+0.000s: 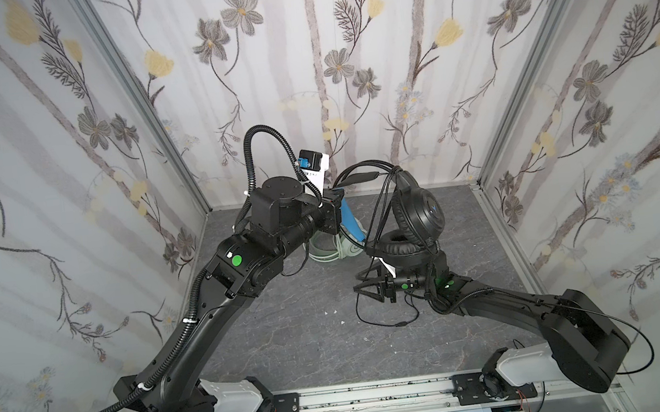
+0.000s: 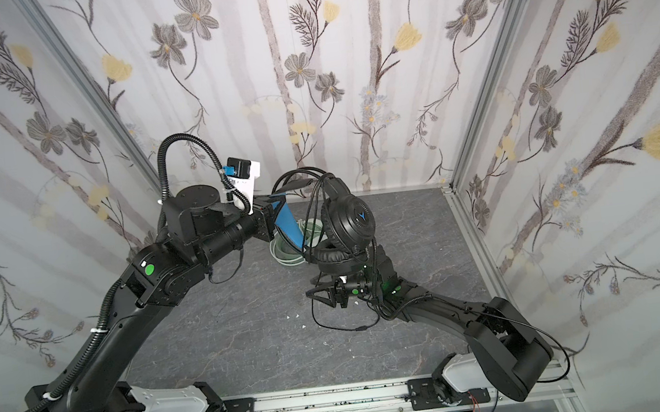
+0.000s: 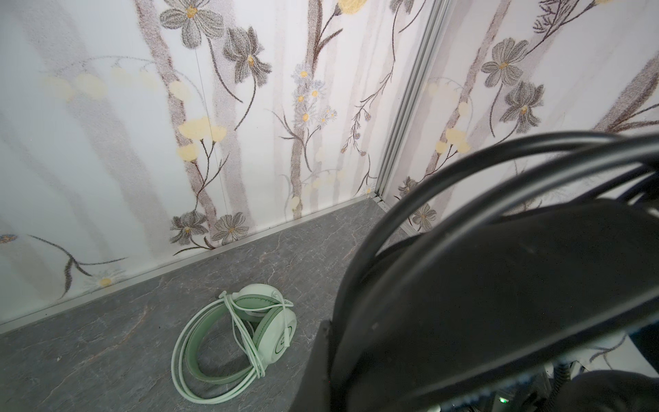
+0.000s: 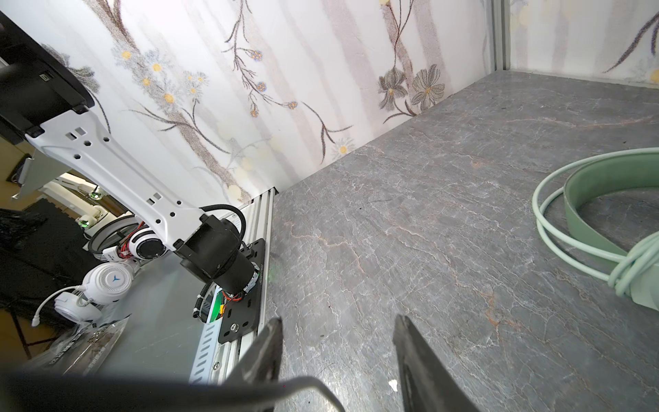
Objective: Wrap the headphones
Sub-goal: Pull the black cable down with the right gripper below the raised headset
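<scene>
While both top views hide much of the mint-green headset (image 1: 349, 250) behind the left arm (image 1: 280, 229) and a blue strip of headband, the left wrist camera shows it whole. It lies flat on the grey marbled table (image 3: 89, 356) toward 12 o'clock, its whitish cable (image 3: 249, 351) wound round band and cups. Only the right wrist camera shows the right gripper (image 4: 337, 321) close up. Its jaws stand apart over bare table, and a black cable (image 4: 303, 383) crosses near their base. Past the frame rail, two white headsets (image 4: 107, 281) lie outside the booth. From above, the left gripper (image 1: 338, 204) is clamped on the headband of the black headset (image 1: 421, 214). It holds the headset off the table at about 1 o'clock, one blue-marked earcup upright and the other cushion-up beneath it. That headband fills the near side of the left wrist view and blocks whatever is behind it. Black cable drapes in loops over the band and trails to a slack loop at about 5 o'clock, near the right gripper. A floral wall (image 1: 347, 67) closes the scene at 12 o'clock.
</scene>
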You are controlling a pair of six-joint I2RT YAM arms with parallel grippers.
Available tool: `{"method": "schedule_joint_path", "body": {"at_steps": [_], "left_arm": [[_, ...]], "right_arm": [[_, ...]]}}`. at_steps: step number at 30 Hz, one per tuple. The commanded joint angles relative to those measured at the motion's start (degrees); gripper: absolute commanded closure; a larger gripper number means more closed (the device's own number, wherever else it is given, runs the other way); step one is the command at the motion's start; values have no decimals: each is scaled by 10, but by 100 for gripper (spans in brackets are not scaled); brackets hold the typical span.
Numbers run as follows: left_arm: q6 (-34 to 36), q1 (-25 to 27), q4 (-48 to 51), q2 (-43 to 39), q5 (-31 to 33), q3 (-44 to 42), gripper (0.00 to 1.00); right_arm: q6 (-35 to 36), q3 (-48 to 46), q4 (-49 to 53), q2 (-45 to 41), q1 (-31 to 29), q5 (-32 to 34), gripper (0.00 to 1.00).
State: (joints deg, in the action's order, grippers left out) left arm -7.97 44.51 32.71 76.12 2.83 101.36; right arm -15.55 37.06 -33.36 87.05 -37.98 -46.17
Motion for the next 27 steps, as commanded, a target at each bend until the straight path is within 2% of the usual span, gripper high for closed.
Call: {"method": "schedule_joint_path", "body": {"at_steps": [1, 4, 6, 9, 13, 20, 27], "left_arm": [[-24, -2, -55, -1, -1, 5, 100], [-30, -5, -55, 1, -8, 7, 100], [-34, -6, -55, 2, -9, 8, 100], [-42, -8, -55, 2, -4, 7, 100], [-57, -14, -59, 2, 33, 9, 100], [-77, -23, -86, 1, 141, 8, 100], [-135, -25, -151, 5, 205, -26, 100]], "right_arm": [[-5, 2, -31, 6, -2, -12, 57], [-3, 4, -25, 12, -3, -18, 74], [9, 13, -7, 12, -5, -19, 89], [20, 14, 13, 5, -6, -13, 100], [51, 5, 67, -9, -6, 15, 100], [107, -6, 157, -40, -7, 94, 100], [132, -1, 207, -57, -6, 152, 100]]}}
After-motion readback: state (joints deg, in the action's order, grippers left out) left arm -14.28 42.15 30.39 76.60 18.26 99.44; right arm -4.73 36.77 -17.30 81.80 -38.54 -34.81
